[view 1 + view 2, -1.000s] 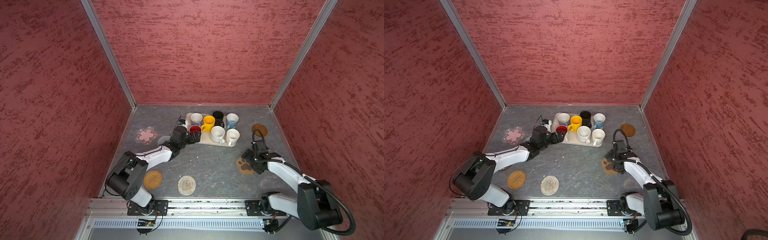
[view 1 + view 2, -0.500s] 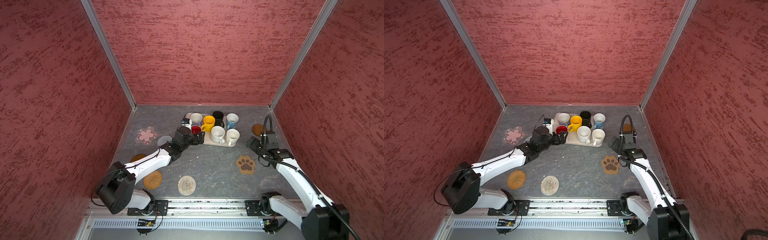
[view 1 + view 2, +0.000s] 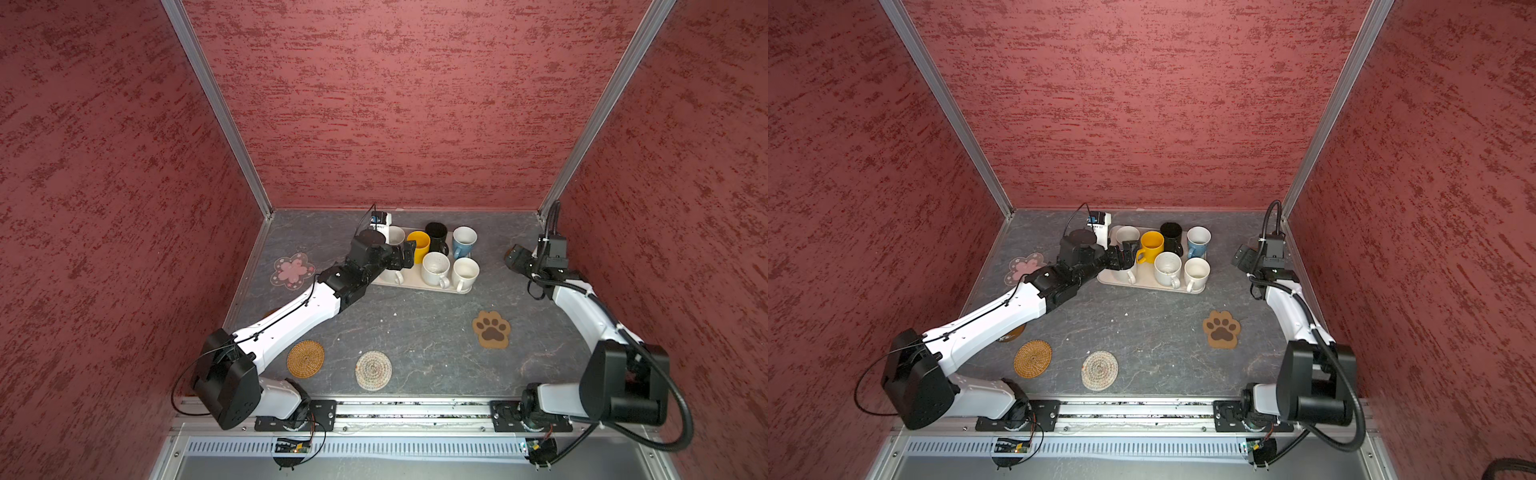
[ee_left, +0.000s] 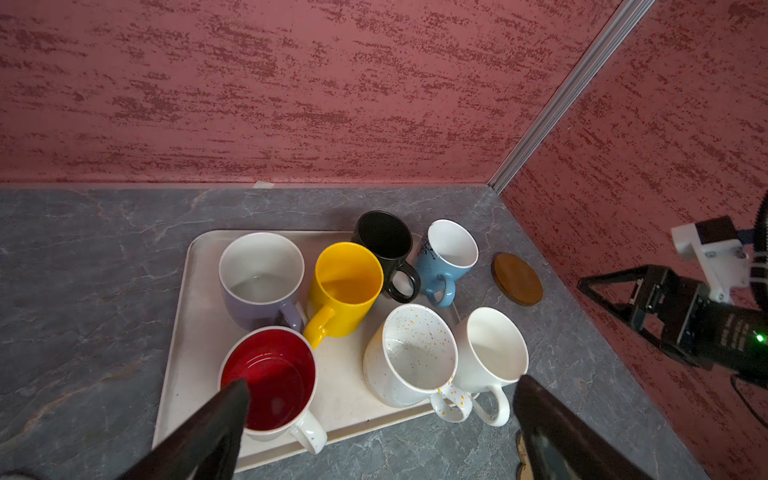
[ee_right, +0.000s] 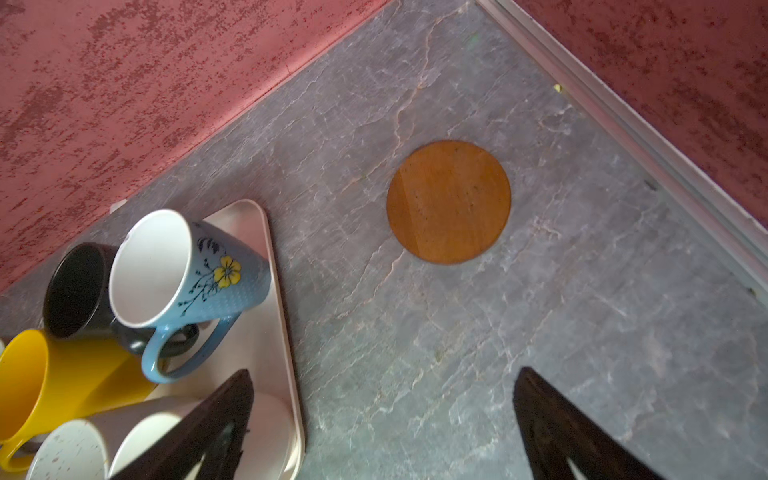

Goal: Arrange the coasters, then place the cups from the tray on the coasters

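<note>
Red textured walls (image 3: 395, 104) close round a grey marbled desk (image 3: 415, 332) on three sides. We find the tray (image 4: 187, 332) at the far middle of the desk, with all seven cups (image 3: 1168, 266) standing on it. The far row, left to right, holds a pale cup (image 4: 262, 278), a yellow cup (image 3: 417, 245), a black cup (image 3: 436, 235) and a light blue cup (image 3: 463, 241). The near row holds a white cup with a red inside (image 4: 270, 374), a speckled cup (image 3: 435, 268) and a plain white cup (image 3: 465, 272). The coasters (image 3: 1099, 370) lie apart on the bare desk, none under a cup: a pink flower coaster (image 3: 292, 270) at the left, an orange-tan woven coaster (image 3: 305, 358) and a beige woven coaster (image 3: 373, 370) side by side near the front edge, a brown paw coaster (image 3: 491, 329) right of centre, and a wooden disc (image 5: 449, 202) just right of the tray, near the right wall. In a top view we make out the edge of another brown disc (image 3: 1013, 332) under the left arm (image 3: 291, 320). The left gripper (image 4: 380, 390) hovers over the tray's near left part, above the white cup with a red inside, jaws spread wide and holding nothing. The right gripper (image 5: 384, 374) hangs over the desk between the tray's right end and the wall, short of the wooden disc, jaws likewise wide apart and empty.
</note>
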Tool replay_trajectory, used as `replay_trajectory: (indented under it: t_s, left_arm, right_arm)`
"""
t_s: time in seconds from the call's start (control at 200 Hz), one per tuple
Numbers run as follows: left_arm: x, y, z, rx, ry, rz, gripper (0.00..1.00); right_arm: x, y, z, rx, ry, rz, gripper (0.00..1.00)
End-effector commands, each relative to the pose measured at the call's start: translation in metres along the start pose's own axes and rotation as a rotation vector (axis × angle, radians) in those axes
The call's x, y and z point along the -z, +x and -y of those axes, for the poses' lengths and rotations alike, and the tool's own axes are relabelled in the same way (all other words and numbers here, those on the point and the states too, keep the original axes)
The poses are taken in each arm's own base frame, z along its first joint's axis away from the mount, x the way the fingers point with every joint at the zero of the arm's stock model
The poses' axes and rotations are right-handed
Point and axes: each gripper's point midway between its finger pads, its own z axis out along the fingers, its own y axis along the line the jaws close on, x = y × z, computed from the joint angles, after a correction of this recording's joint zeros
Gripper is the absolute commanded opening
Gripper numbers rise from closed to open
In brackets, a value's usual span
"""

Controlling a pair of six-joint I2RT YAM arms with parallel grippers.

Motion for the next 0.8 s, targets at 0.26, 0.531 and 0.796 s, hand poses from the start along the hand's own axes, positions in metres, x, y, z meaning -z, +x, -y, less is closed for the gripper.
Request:
replay_trajectory:
  t_s: [0.26, 0.531, 0.796]
  left_arm:
    - [-0.058, -0.025, -0.006, 0.041, 0.045, 0.062, 1.00]
    - [-0.095, -0.018, -0.033, 0.042, 0.017, 0.064, 1.00]
    - [-0.101, 0.012, -0.057, 0.024, -0.041, 0.056, 1.00]
  right_arm:
    - [-0.075, -0.056, -0.009, 0.129, 0.056, 0.021, 0.96]
    - [-0.126, -0.068, -0.010, 0.266, 0.100, -0.042, 0.95]
    - [-0.168, -0.061, -0.006, 0.376, 0.119, -0.126, 0.93]
